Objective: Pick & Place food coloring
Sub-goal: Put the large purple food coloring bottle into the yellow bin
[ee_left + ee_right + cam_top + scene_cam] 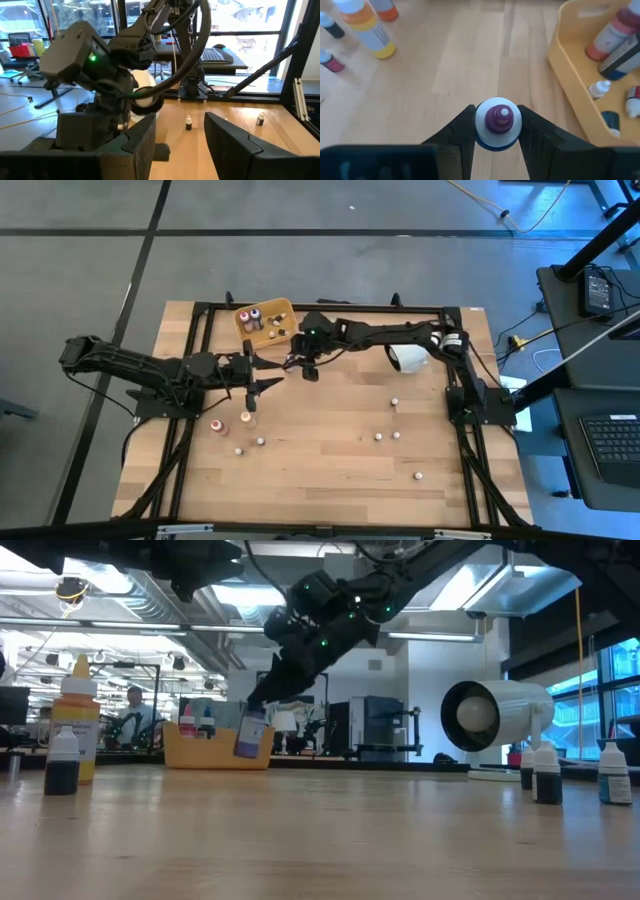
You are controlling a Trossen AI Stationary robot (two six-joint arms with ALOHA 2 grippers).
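Looking down on a wooden desk (330,470) from above, two dark arms reach toward its middle. On the left, the left tool (262,372) hovers high, its fingers (227,145) apart with nothing between them. Just beside it stand two larger food coloring bottles (246,420), with tiny ones scattered across the boards to the right. Near the far edge sits a yellow-orange tray (262,330) already holding several bottles. Just right of the tray, the right tool (308,370) hangs above the desk, clamped on one small bottle (498,123) with a white cap and purple tip. A large white cylinder (408,359) lies farther right.
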